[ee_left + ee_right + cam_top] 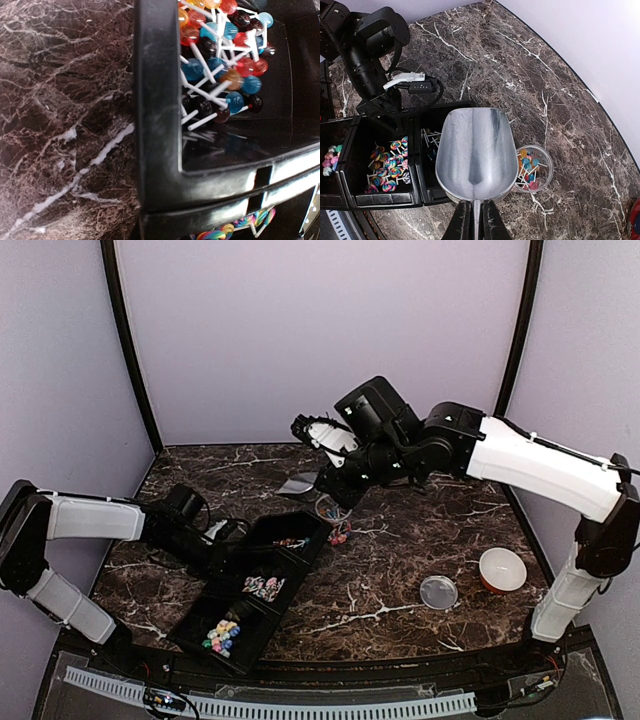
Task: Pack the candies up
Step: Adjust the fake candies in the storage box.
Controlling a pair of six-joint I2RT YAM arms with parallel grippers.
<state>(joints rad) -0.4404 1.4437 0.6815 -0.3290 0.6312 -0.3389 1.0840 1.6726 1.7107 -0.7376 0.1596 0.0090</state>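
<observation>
The candies lie in a black three-compartment tray (300, 552): ball lollipops (225, 60) in the far compartment, swirl lollipops (387, 165) in the middle, pastel pieces (222, 636) in the near one. A small clear jar (532, 169) holds more ball lollipops. No candies lie on the table beside it. My right gripper (476, 205) is shut on the handle of an empty metal scoop (475, 150), held above the jar and the tray's far end. My left gripper (222, 538) sits at the tray's left rim (155, 125); its fingers are hidden.
A white bowl with an orange base (502, 570) and a clear round lid (438, 592) lie on the dark marble table at the right front. The left arm (370, 60) reaches to the tray's left side. Lilac walls enclose the table.
</observation>
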